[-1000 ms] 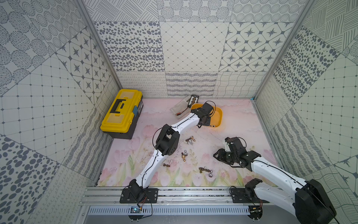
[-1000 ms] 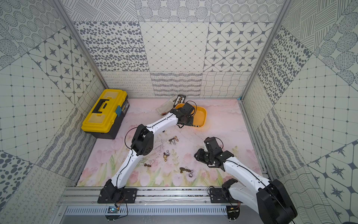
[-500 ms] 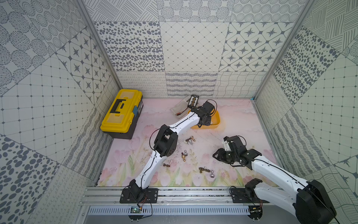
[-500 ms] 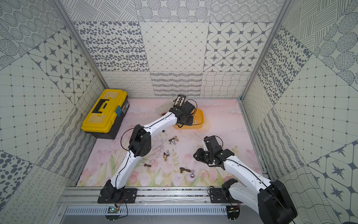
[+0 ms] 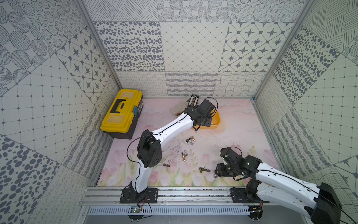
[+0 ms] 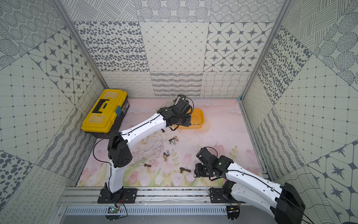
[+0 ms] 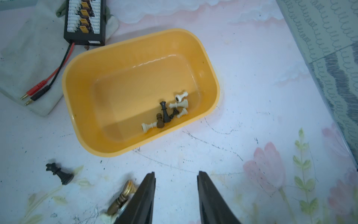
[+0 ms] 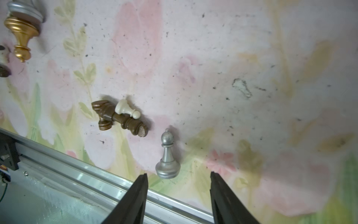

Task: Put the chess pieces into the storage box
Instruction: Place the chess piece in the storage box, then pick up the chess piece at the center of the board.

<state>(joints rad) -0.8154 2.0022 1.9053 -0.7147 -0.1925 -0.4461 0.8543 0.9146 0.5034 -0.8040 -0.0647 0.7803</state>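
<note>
Though near right pincer [image 8: 178, 173], pawn [image 8: 167, 155] head-away.

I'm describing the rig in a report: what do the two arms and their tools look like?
The left arm and right arm share white link shells and boxy black joint housings. A thin black cable runs along each, looping free at joints. The left tool and right tool each have two tapering black fingers.

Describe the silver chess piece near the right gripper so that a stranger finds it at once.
Find the metal rail at the front, where the right gripper hangs open over the flowered mat. Just ahead of it is the silver pawn. Unlike the brown piece and white pawn touching beside it, it is silver and alone.
</note>
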